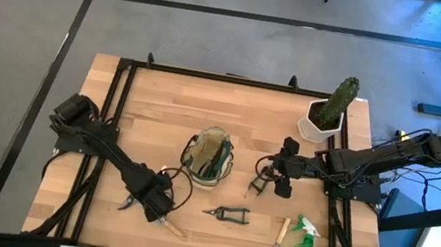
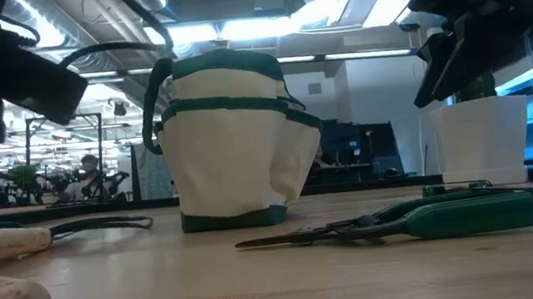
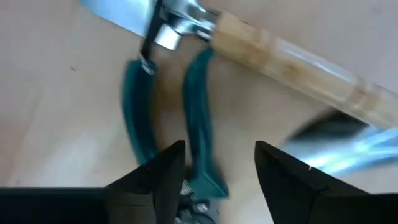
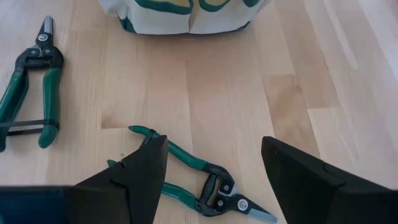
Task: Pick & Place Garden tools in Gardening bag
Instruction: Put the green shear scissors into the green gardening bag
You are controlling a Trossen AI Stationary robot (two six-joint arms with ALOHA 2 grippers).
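The gardening bag [image 1: 208, 157] stands upright at the table's middle, with dark tool handles showing inside it. My left gripper [image 3: 217, 149] points down, open, low over green-handled pruners [image 3: 200, 124] near the front left; one pruner handle runs between its fingers. A wooden-handled trowel [image 3: 292, 62] lies across the pruners' handle ends. My right gripper [image 4: 214, 155] is open and slants down over a second pair of green-handled pruners [image 4: 205, 190] lying flat to the right of the bag. A third pair of pruners [image 1: 227, 215], a hand fork [image 1: 277, 240] and a green spray bottle [image 1: 305, 246] lie along the front.
A cactus in a white pot [image 1: 327, 113] stands at the far right corner. A black frame [image 1: 118, 108] runs along the table's edges. Bare wood lies behind the bag and at the far left.
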